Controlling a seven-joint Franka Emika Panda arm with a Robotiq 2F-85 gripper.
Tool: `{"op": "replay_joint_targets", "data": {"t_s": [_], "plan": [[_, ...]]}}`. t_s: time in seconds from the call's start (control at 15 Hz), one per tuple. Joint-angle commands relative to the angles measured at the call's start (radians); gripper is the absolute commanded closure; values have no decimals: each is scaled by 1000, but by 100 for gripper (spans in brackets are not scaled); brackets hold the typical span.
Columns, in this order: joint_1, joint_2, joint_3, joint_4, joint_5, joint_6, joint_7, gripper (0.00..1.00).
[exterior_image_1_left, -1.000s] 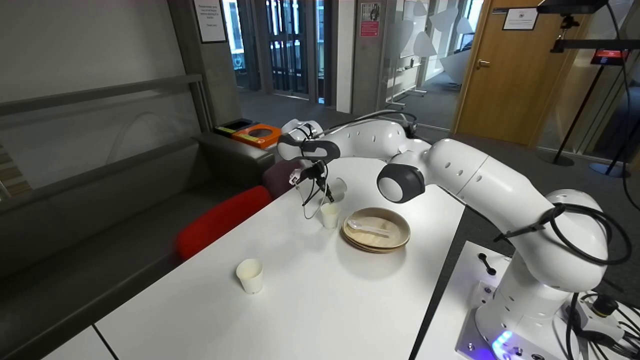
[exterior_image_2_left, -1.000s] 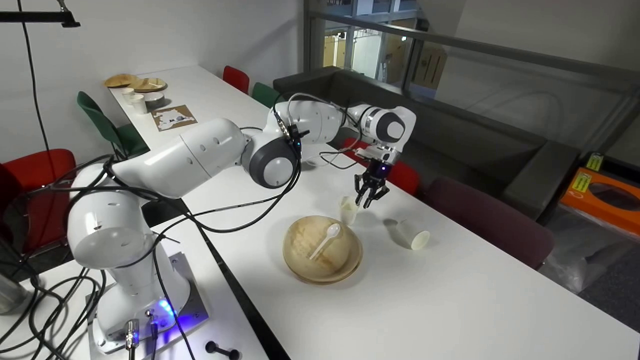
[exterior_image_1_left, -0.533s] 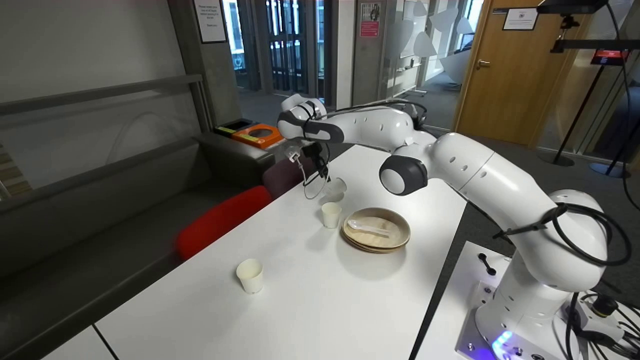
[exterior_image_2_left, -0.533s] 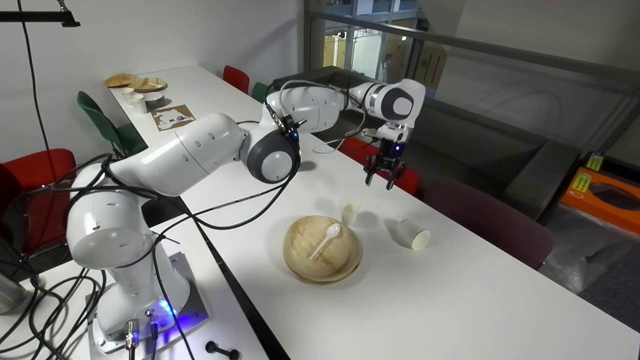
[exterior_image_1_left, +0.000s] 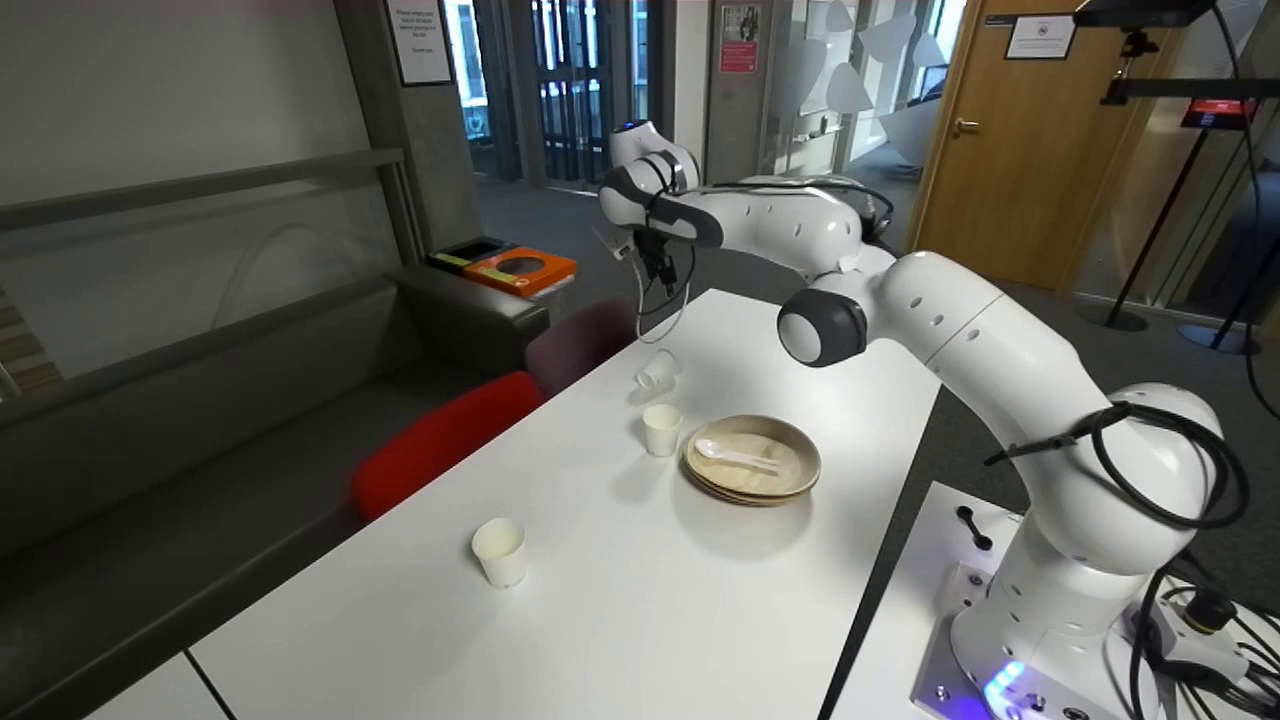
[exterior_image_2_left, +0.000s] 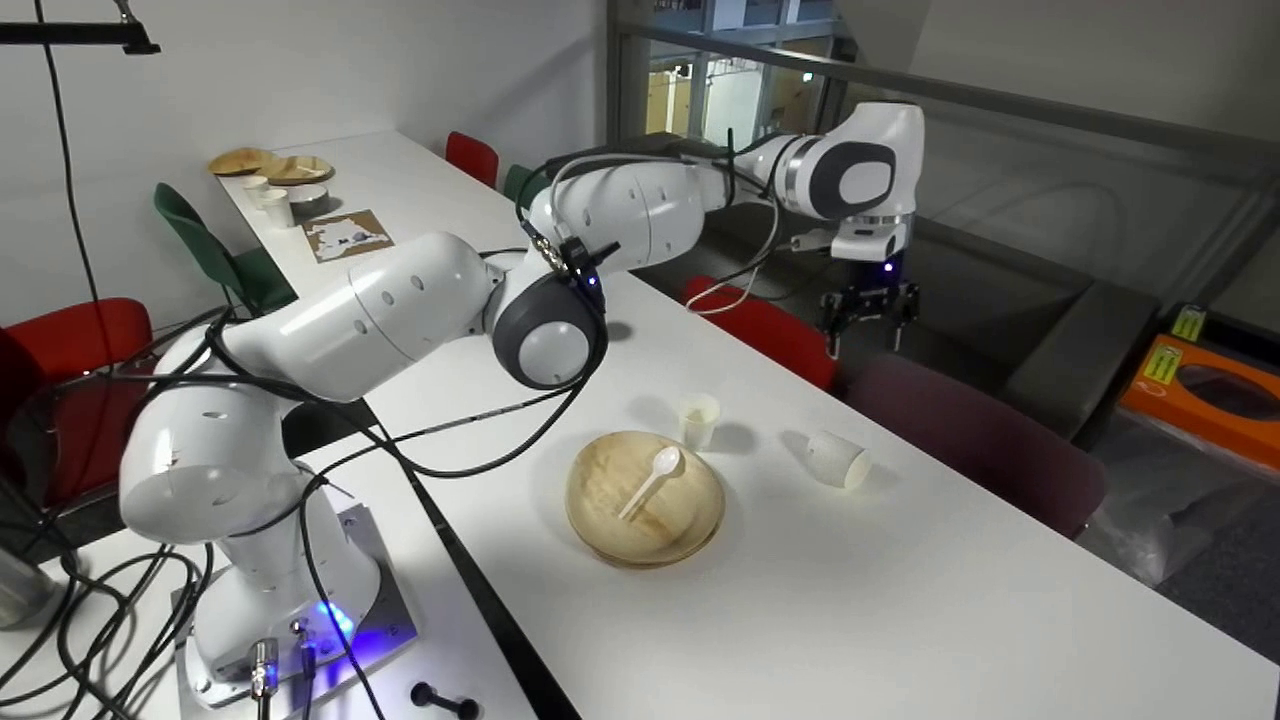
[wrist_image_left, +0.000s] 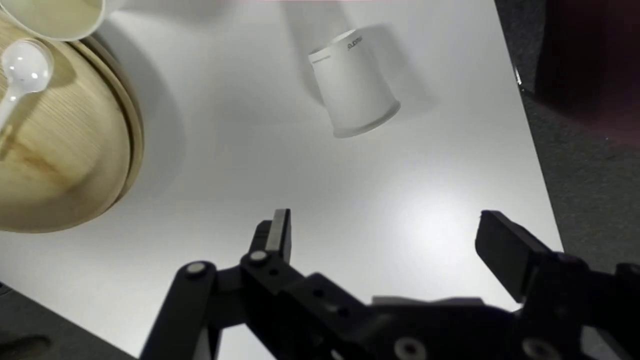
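White cup (wrist_image_left: 354, 85) lies on its side on the table (wrist_image_left: 300, 175), at twelve o'clock from the pincer (wrist_image_left: 385, 220) in the wrist view, supported by its sidewall and hence likely free to roll, the pincer's jaws apart and empty.

Dark lettering is noted on white tapered paper cup (wrist_image_left: 355, 87); fine grain, brown streaking on tan round wooden plate (wrist_image_left: 82, 135); grey bolt heads (wrist_image_left: 195, 268) on black two-fingered metal gripper (wrist_image_left: 384, 215).

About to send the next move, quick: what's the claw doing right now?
Claw: open, holding nothing; the tipped-over paper cup lies apart from it.
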Motion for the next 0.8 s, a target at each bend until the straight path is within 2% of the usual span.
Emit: {"op": "replay_joint_targets", "data": {"t_s": [0.0, 0.53, 0.67, 0.73], "plan": [[-74, -21, 73, -9, 72, 68, -168, 0], [-148, -41, 146, -35, 159, -29, -602, 0], [-161, -52, 157, -41, 180, -95, -670, 0], [-137, -16, 123, -26, 156, -28, -597, 0]]}}
